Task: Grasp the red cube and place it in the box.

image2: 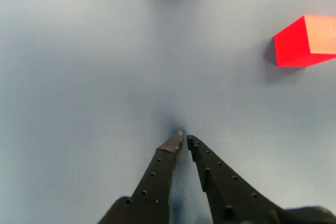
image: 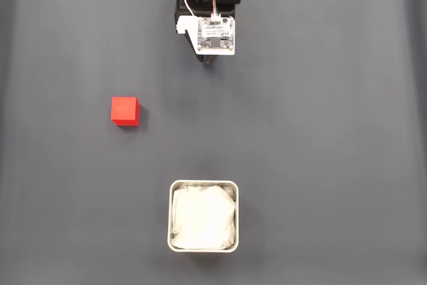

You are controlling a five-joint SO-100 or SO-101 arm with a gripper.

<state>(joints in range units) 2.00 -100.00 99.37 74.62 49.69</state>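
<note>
- Your gripper (image2: 185, 139), seen from the wrist view, has its two black fingers drawn almost together at the tips, with only a thin sliver of mat between them and nothing pinched.
- In the wrist view the fingers (image2: 157, 174) rise from the bottom edge and point up over bare grey mat (image2: 79, 77).
- The red cube (image2: 307, 41) sits toward the upper right of that wrist view, well apart from the fingertips and cut by the frame's right edge.
- From the fixed view, your arm (image: 210, 5) hangs at the top centre, a white circuit board (image: 217, 35) facing the camera, wires running up behind it.
- The red cube (image: 125, 111) rests on the mat to the left of and below the arm in the fixed view, untouched.
- The box (image: 203, 215), a shallow grey tin with white paper lining (image: 203, 221), stands at the bottom centre, almost straight below the arm and well apart from the cube.
</note>
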